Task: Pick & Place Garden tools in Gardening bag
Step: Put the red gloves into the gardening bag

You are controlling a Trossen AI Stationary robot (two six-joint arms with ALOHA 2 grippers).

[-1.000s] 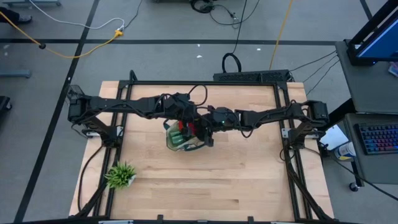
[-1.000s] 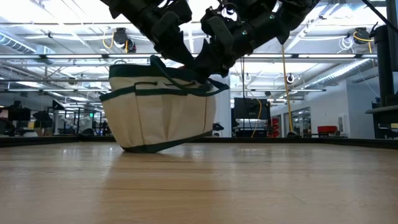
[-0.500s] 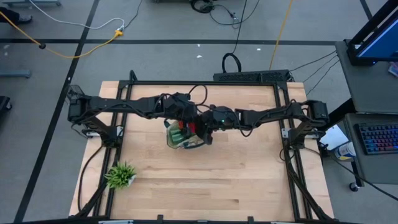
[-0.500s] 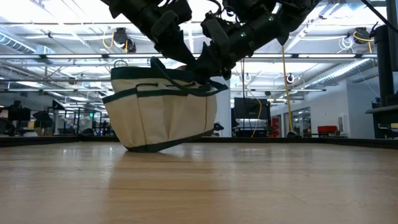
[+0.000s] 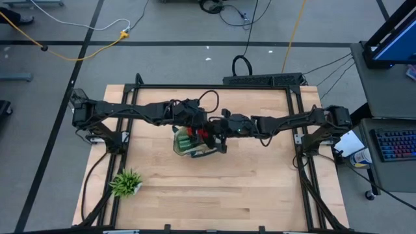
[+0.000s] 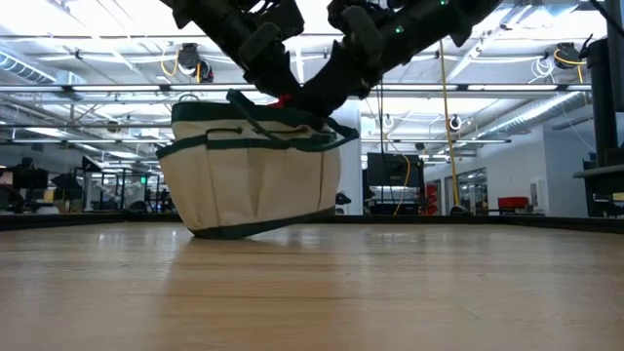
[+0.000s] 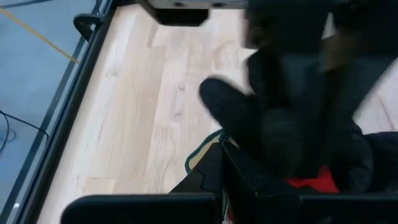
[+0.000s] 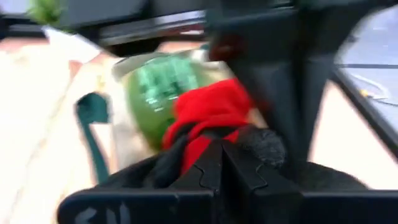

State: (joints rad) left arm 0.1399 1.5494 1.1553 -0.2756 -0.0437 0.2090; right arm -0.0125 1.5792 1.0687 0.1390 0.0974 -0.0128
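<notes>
The cream gardening bag [image 5: 192, 144] with dark green trim stands mid-table, and its base [image 6: 263, 224] looks tilted in the low view. Inside it lie a green spray bottle [image 8: 158, 93] and a red glove [image 8: 208, 112]. Both grippers hover over the bag's mouth, fingertips close together. My left gripper [image 7: 222, 149] is shut at a green handle loop. My right gripper [image 8: 222, 149] is shut with dark cloth at its tips, just above the glove. Other garden tools are hidden. My left gripper comes slanting down from the table's left side, and a dark green handle strap [image 6: 239, 99] rises from the bag's rim to its shut fingertips. The pinch itself is hidden by the fingers. My right gripper slants down from the table's right side and is shut on dark cloth [image 8: 155, 168] beside the red glove. Whether that cloth is the glove's or the bag's handle, I cannot tell.
A spiky green plant tuft [image 5: 126, 183] stands near the table's front left corner. Bare wood lies in front of the bag and to its right. The black frame rails [image 5: 299, 140] run along both table sides.
My right gripper has risen a little above the bag's rim and drawn slightly back toward the table's right edge, staying shut. My left gripper has held still. The bag stays in place on the table.
</notes>
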